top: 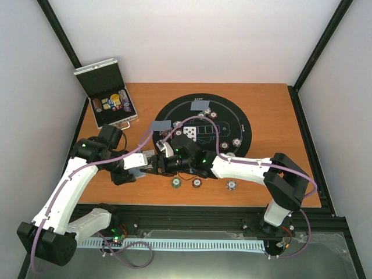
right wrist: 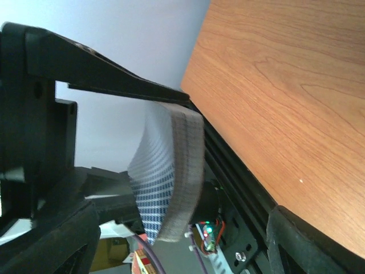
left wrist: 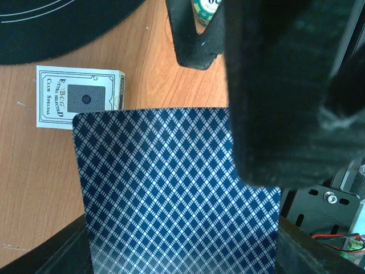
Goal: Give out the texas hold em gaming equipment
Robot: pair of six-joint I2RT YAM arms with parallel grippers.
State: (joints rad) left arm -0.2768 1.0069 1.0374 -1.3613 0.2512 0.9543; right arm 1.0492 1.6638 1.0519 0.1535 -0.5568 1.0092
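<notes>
Near "Club Special" card box point(left wrist: 80, 97), left gripper point(left wrist: 182, 248) clasps deck point(left wrist: 171, 182); right gripper point(right wrist: 182, 240) spread.

White arm links point(top: 244, 167), black joints point(top: 285, 186) — purple cables point(top: 110, 161), green lights point(top: 203, 157)

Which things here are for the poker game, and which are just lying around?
For the job: deck of cards; poker chips; face-up cards; round black mat.
Lying about: card box; open metal case, though chips sit inside it.
</notes>
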